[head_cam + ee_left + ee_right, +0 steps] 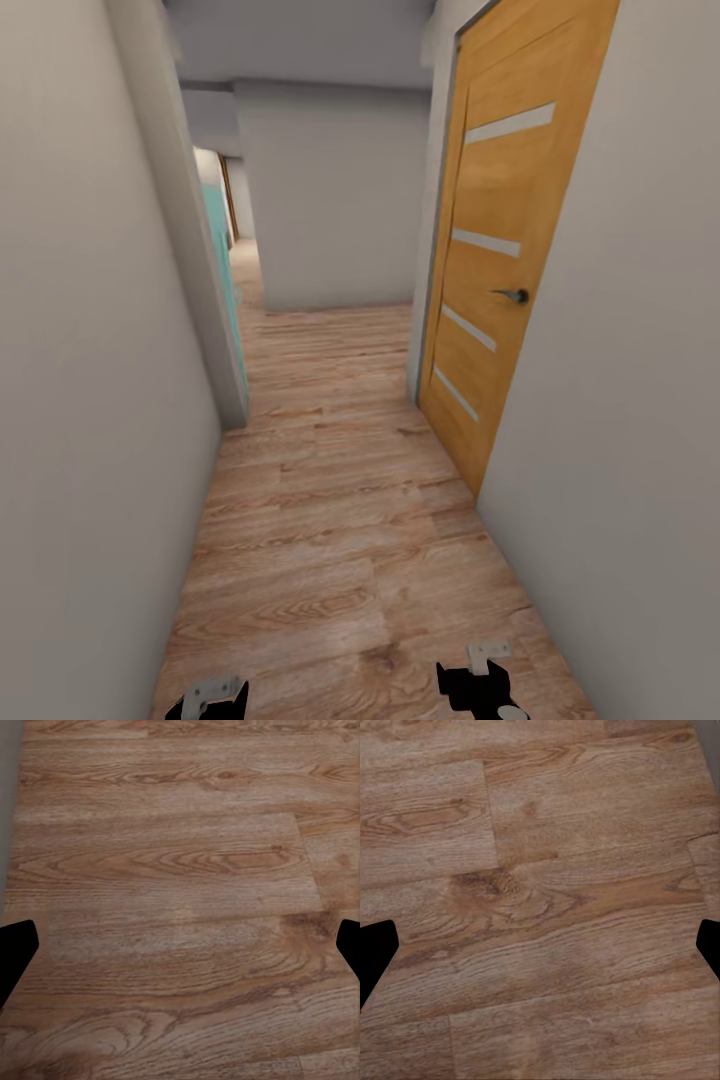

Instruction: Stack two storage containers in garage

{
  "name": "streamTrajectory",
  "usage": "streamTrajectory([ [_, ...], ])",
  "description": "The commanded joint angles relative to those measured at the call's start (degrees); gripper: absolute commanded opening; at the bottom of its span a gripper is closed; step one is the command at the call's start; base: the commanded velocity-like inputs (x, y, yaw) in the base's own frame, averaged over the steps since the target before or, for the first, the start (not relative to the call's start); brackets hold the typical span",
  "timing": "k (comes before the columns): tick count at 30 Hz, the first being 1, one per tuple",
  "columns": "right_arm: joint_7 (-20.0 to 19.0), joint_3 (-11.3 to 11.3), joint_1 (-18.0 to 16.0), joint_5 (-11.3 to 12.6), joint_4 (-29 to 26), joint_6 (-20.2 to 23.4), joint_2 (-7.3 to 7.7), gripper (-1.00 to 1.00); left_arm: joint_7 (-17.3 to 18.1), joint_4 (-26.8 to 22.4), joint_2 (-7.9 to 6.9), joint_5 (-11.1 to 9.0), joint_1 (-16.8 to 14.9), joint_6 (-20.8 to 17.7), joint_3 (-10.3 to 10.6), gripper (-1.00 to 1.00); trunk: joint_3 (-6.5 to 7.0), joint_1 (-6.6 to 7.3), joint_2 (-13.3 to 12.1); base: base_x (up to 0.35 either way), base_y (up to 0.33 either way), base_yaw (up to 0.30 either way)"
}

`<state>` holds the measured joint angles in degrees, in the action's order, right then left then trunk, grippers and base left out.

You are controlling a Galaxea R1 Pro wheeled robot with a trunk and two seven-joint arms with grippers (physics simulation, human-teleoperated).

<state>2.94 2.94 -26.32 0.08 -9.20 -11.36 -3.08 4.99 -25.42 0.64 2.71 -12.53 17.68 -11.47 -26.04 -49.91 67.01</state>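
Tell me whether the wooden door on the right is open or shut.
Shut: the wooden door sits flush in its frame, no gap showing, its handle facing the hallway.

light wood plank floor (340, 520), narrow corridor strip running forward between white walls, turning left at the far end. visible grain and dark knots, staggered plank joints. same planks under both wrist cameras (180, 900) (540, 900). bare boards, nothing resting on them in any view.
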Motion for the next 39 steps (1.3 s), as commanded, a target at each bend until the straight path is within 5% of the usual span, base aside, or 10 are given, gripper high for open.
streamTrajectory([
  [1,0.31,0.31,-0.04,0.01,0.06,-0.15,0.0,1.0,0.46,0.02,0.06,0.28,-0.04,0.15,-0.49,1.0,-0.06,-0.03,0.03,0.34,0.0,0.002],
  [39,0.26,0.31,-0.04,0.01,0.06,-0.15,0.0,1.0,0.46,0.02,0.06,0.27,-0.04,0.13,-0.49,1.0,-0.06,-0.03,0.03,0.346,0.0,0.024],
])
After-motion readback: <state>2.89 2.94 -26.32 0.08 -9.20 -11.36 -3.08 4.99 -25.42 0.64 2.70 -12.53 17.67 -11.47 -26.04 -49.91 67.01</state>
